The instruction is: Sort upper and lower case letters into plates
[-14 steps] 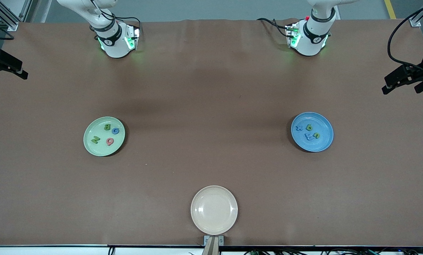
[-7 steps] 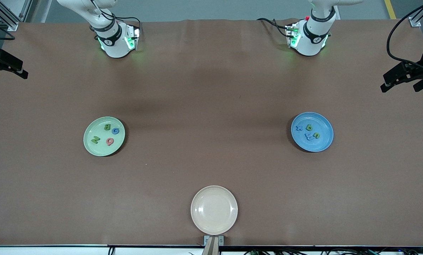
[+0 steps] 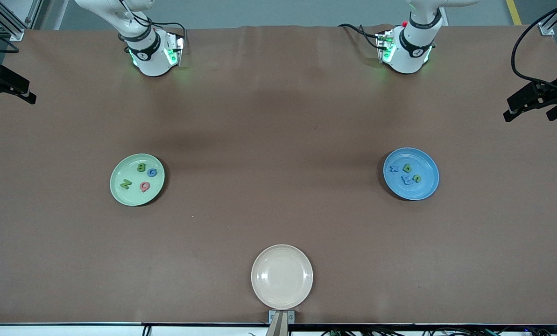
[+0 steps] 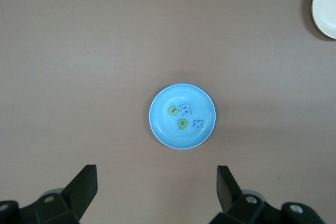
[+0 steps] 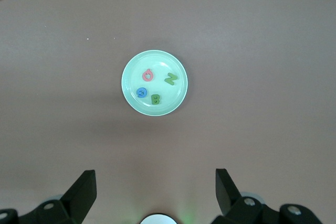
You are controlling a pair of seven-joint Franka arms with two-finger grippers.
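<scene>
The left gripper [image 4: 156, 192] is hanging high over the table [image 3: 278, 116] with its fingers [image 4: 84, 182] spread wide, holding nothing and touching nothing. The blue plate [image 4: 182, 116] is lying flat under it, toward the left arm's end of the table, carrying four small letters: a yellow-green "s" [image 4: 172, 110], a pale blue "m" [image 4: 186, 109], a yellow-green "g" [image 4: 181, 124] and a blue "x" [image 4: 197, 124], grouped close together near its middle.

The right gripper [image 5: 155, 192] is likewise waiting high up, fingers [image 5: 83, 184] wide apart and empty. Under it, toward the right arm's end, the pale green plate [image 5: 155, 83] is holding a pink "Q" [image 5: 148, 75], a green "N" [image 5: 170, 78], a blue "G" [image 5: 142, 92] and a green "B" [image 5: 155, 98], spaced apart.

A cream plate [image 3: 282, 276] is sitting by the table's edge nearest the front camera, midway along it.
</scene>
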